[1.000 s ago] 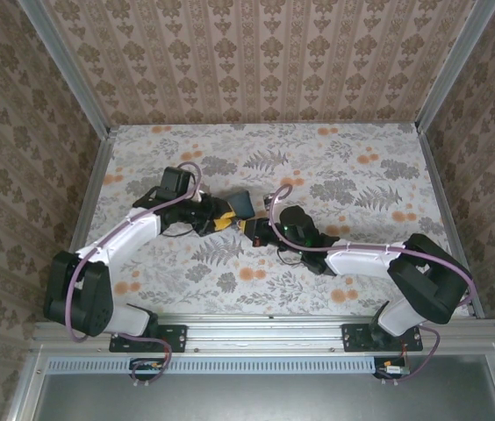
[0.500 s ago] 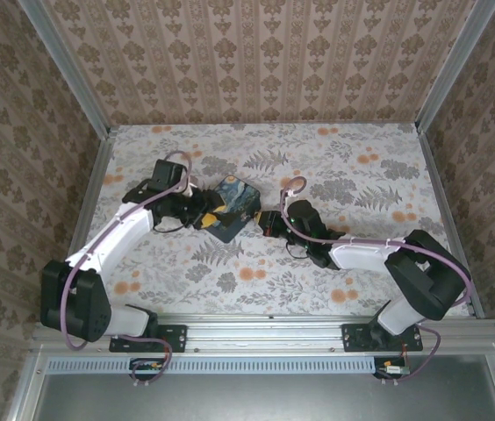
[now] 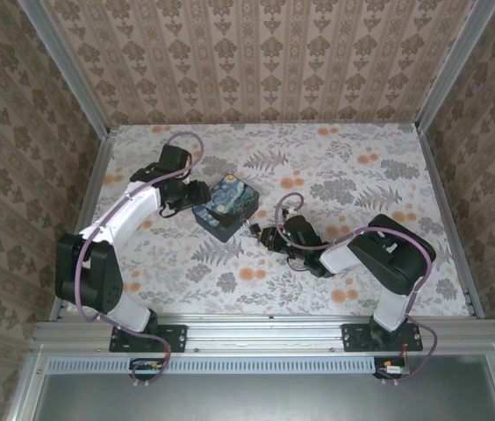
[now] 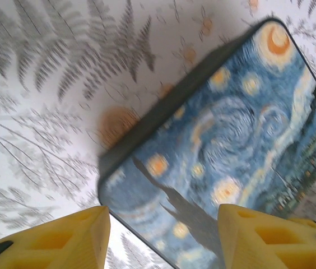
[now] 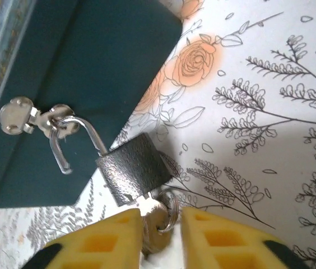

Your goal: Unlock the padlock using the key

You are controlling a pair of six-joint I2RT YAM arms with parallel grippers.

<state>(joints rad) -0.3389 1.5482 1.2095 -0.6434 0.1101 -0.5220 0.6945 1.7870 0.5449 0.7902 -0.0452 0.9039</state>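
Observation:
The padlock [image 5: 134,168] is a small dark grey block lying on the floral table beside the swirl-painted tin [image 3: 226,206]. Its silver shackle [image 5: 77,137] stands sprung open, with one end free, and hooks through the tin's hasp [image 5: 29,115]. The key [image 5: 153,227] with its ring [image 5: 171,212] sticks out of the padlock's bottom, between the yellow fingers of my right gripper [image 5: 161,214]. Those jaws are slightly apart, and the right finger stands clear of the key. My left gripper [image 4: 163,218] is open just left of the tin [image 4: 231,140], with nothing between its fingers.
The floral-papered table [image 3: 353,167] is boxed in by patterned walls at the back and both sides. The tin lies at mid table between my two arms. The right arm [image 3: 388,254] reaches in from the near right to the padlock.
My left gripper has let go of the tin and drawn back to the left. The tin, held up a second ago, now lies on the table. My right jaws have eased apart at the key.

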